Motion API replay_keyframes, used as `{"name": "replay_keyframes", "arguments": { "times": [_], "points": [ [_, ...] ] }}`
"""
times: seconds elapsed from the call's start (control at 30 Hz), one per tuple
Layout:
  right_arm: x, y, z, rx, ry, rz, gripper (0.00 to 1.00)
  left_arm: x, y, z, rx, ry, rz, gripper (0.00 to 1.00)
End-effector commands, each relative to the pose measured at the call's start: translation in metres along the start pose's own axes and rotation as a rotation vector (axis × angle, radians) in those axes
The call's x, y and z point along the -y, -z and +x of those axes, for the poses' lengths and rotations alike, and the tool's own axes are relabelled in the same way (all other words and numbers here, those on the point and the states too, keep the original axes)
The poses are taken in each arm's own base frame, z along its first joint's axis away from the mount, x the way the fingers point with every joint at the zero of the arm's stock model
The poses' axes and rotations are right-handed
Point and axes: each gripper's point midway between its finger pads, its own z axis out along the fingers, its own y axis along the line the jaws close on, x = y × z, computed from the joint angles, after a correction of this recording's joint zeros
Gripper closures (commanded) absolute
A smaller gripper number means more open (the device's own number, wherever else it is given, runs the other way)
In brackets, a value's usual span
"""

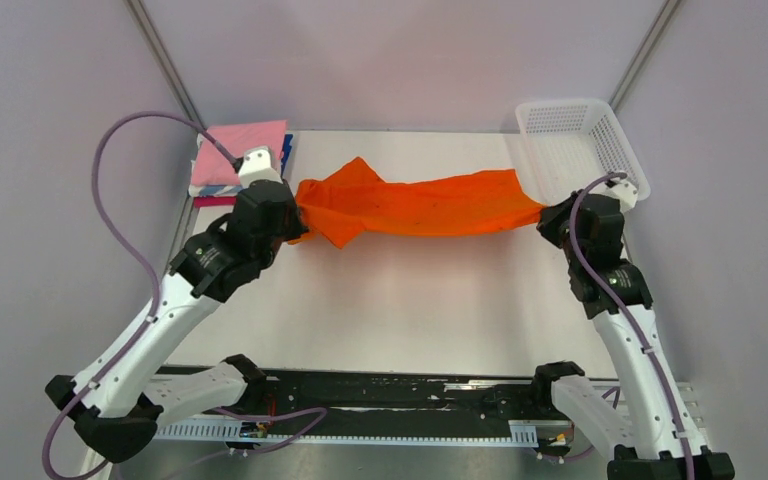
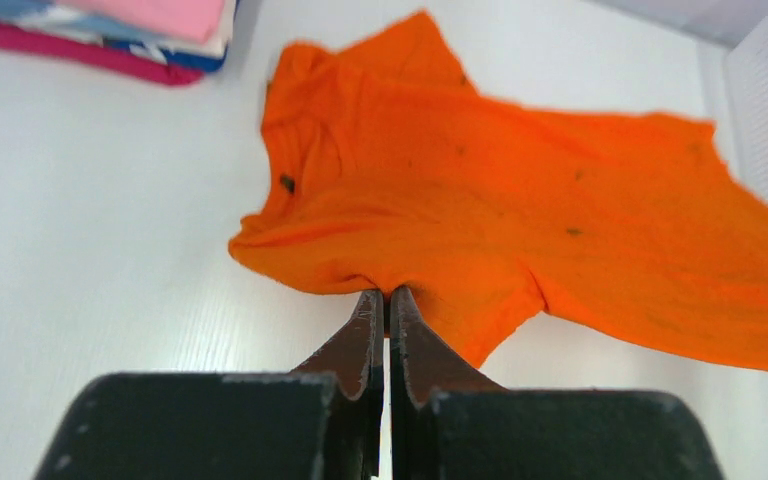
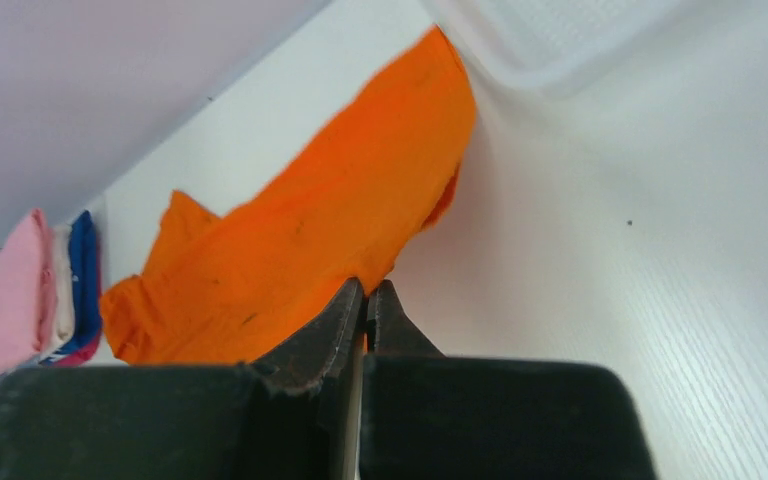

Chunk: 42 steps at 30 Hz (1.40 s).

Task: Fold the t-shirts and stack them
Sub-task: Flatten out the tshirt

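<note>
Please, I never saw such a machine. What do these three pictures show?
This is a robot with two arms at the near edge of a white table. The wide picture comes from a camera above and behind them; the other two come from a camera on each wrist, so the dark jaws show at the bottom. At the far left is a stack of folded shirts, at the far right a white mesh basket. The left arm and right arm each hold one end of an orange t-shirt in shut jaws, stretched between them.

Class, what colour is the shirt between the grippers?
The shirt is orange with dark specks; left wrist view.
</note>
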Motion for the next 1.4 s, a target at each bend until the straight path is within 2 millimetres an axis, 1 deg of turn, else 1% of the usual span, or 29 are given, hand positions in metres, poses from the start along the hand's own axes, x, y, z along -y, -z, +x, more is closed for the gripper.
{"name": "replay_keyframes", "arguments": {
  "times": [0.0,0.1,0.13,0.17,0.27,0.3,0.33,0.37,0.4,0.43,0.47,0.5,0.53,0.57,0.63,0.67,0.7,0.83,0.9,0.97,1.03,1.13,1.17,1.2,1.23,1.27,1.3,1.33,1.37],
  "points": [
    [-0.029,0.035,-0.069,0.217,-0.005,-0.086,1.00,0.005,0.039,-0.079,0.224,-0.017,0.044,1.00],
    [-0.044,0.061,-0.099,0.302,0.007,-0.151,1.00,0.012,0.064,-0.116,0.315,-0.046,0.102,1.00],
    [-0.049,0.070,-0.106,0.321,0.010,-0.177,1.00,0.014,0.077,-0.133,0.357,-0.036,0.126,1.00],
    [-0.055,0.079,-0.112,0.338,0.012,-0.209,1.00,0.017,0.085,-0.143,0.386,-0.057,0.149,1.00],
    [-0.070,0.106,-0.127,0.383,0.016,-0.300,1.00,0.026,0.122,-0.180,0.494,-0.066,0.244,1.00],
    [-0.073,0.116,-0.131,0.398,0.018,-0.322,1.00,0.032,0.130,-0.186,0.515,-0.100,0.286,1.00],
    [-0.077,0.125,-0.136,0.414,0.020,-0.346,1.00,0.033,0.146,-0.199,0.551,-0.097,0.315,1.00],
    [-0.080,0.135,-0.139,0.429,0.025,-0.370,1.00,0.036,0.154,-0.203,0.567,-0.128,0.345,1.00],
    [-0.083,0.146,-0.143,0.443,0.028,-0.396,1.00,0.038,0.170,-0.215,0.603,-0.127,0.378,1.00],
    [-0.086,0.156,-0.147,0.457,0.030,-0.423,1.00,0.040,0.177,-0.219,0.618,-0.157,0.399,1.00],
    [-0.090,0.169,-0.149,0.469,0.034,-0.460,1.00,0.038,0.192,-0.229,0.657,-0.166,0.415,1.00],
    [-0.095,0.180,-0.151,0.478,0.041,-0.494,1.00,0.042,0.200,-0.231,0.664,-0.186,0.451,1.00],
    [-0.098,0.195,-0.154,0.493,0.045,-0.532,1.00,0.041,0.215,-0.240,0.698,-0.200,0.472,1.00],
    [-0.101,0.205,-0.155,0.501,0.049,-0.561,1.00,0.044,0.220,-0.240,0.699,-0.220,0.501,1.00],
    [-0.105,0.227,-0.158,0.520,0.062,-0.616,1.00,0.042,0.249,-0.253,0.757,-0.231,0.552,1.00],
    [-0.108,0.237,-0.158,0.523,0.070,-0.644,1.00,0.041,0.256,-0.255,0.767,-0.245,0.561,1.00],
    [-0.109,0.246,-0.159,0.530,0.078,-0.665,1.00,0.039,0.270,-0.262,0.799,-0.241,0.584,1.00],
    [-0.113,0.275,-0.160,0.548,0.094,-0.731,1.00,0.031,0.302,-0.275,0.866,-0.244,0.619,1.00],
    [-0.113,0.282,-0.160,0.553,0.091,-0.745,1.00,0.029,0.309,-0.279,0.889,-0.260,0.623,1.00],
    [-0.113,0.287,-0.162,0.562,0.087,-0.754,1.00,0.029,0.311,-0.280,0.896,-0.272,0.622,1.00],
    [-0.112,0.288,-0.163,0.568,0.079,-0.748,1.00,0.029,0.305,-0.279,0.889,-0.279,0.603,1.00],
    [-0.109,0.277,-0.164,0.561,0.067,-0.711,1.00,0.024,0.290,-0.281,0.888,-0.261,0.532,1.00],
    [-0.108,0.269,-0.163,0.553,0.064,-0.693,1.00,0.028,0.274,-0.276,0.860,-0.277,0.506,1.00],
    [-0.106,0.258,-0.162,0.542,0.059,-0.665,1.00,0.021,0.270,-0.280,0.871,-0.249,0.458,1.00],
    [-0.104,0.248,-0.162,0.532,0.051,-0.637,1.00,0.024,0.253,-0.276,0.854,-0.249,0.425,1.00],
    [-0.100,0.236,-0.163,0.530,0.039,-0.591,1.00,0.016,0.243,-0.276,0.852,-0.227,0.362,1.00],
    [-0.093,0.220,-0.164,0.527,0.026,-0.530,1.00,0.020,0.222,-0.272,0.845,-0.231,0.321,1.00],
    [-0.088,0.203,-0.163,0.516,0.018,-0.474,1.00,0.018,0.194,-0.262,0.804,-0.242,0.239,1.00],
    [-0.081,0.185,-0.161,0.505,0.010,-0.412,1.00,0.016,0.184,-0.263,0.812,-0.233,0.193,1.00]
  ]
}}
